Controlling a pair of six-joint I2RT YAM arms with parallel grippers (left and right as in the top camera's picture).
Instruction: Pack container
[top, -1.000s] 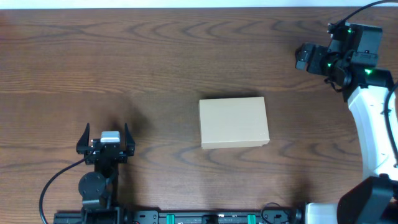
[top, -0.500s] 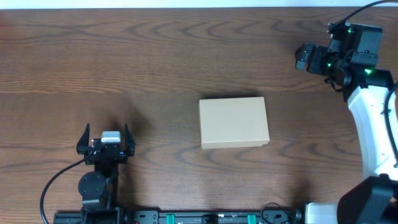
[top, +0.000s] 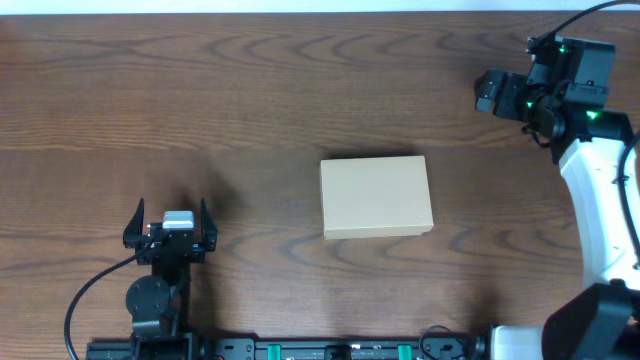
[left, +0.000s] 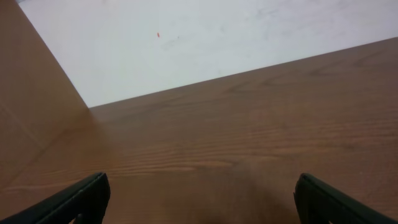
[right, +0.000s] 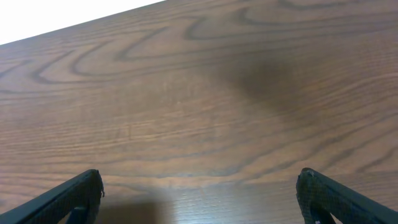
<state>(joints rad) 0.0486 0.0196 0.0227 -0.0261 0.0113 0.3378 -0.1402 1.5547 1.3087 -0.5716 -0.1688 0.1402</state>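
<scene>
The container (top: 376, 197) is a plain tan cardboard box lying in the middle of the table with its flap lid shut. It shows only in the overhead view. My left gripper (top: 170, 210) is open and empty near the front left edge, well left of the box; its wrist view (left: 199, 200) shows only bare wood between the fingers. My right gripper (top: 483, 92) is open and empty at the far right corner, well beyond the box; its wrist view (right: 199, 196) also shows only wood.
The wooden table (top: 250, 90) ends at a white far edge (top: 300, 6). A black cable (top: 85, 300) runs from the left arm base at the front edge. The white right arm (top: 600, 200) stretches along the right side.
</scene>
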